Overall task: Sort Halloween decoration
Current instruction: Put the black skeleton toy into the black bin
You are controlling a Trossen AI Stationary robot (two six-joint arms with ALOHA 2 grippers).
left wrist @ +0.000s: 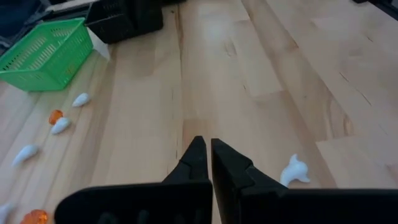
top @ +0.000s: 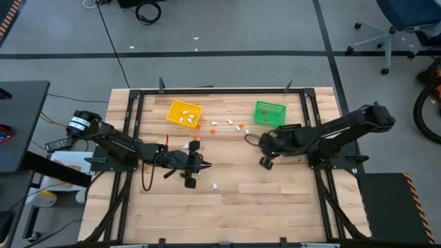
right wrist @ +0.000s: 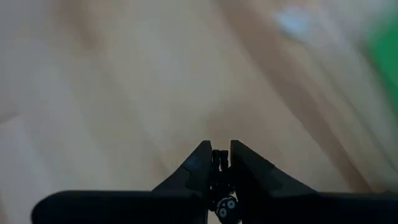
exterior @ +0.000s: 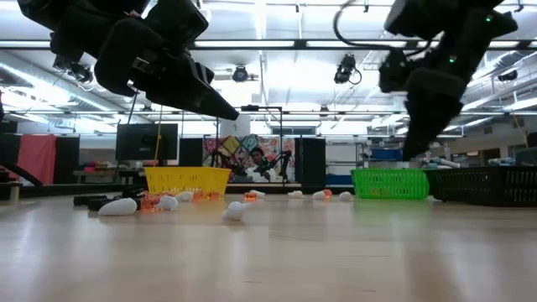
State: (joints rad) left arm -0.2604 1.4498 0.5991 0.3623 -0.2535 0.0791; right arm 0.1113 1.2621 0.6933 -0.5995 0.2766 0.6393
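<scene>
The Halloween decoration lies scattered on the wooden table: white and orange trinkets (top: pixel 231 124) between the yellow bin (top: pixel 185 114) and the green bin (top: pixel 269 112), and a white one (left wrist: pixel 293 171) just beside my left gripper's fingers. My left gripper (left wrist: pixel 205 144) is shut and empty, hovering over the table's middle (top: pixel 203 164). My right gripper (right wrist: pixel 217 146) hangs above the table right of centre (top: pixel 264 162), shut on a tiny black trinket (right wrist: pixel 219 180) with round eyes. My right gripper pinches the small black trinket (right wrist: pixel 217 163) between its two fingers, and the piece sits a little behind their tips. The fingers point steeply down. The trinket is lifted clear of the table.
A black bin (exterior: pixel 487 184) stands at the far right beside the green bin (exterior: pixel 390 183). More white and orange trinkets (exterior: pixel 168 202) lie before the yellow bin (exterior: pixel 186 179). A metal frame (top: pixel 138 96) runs round the table top. Bare wood fills the near half.
</scene>
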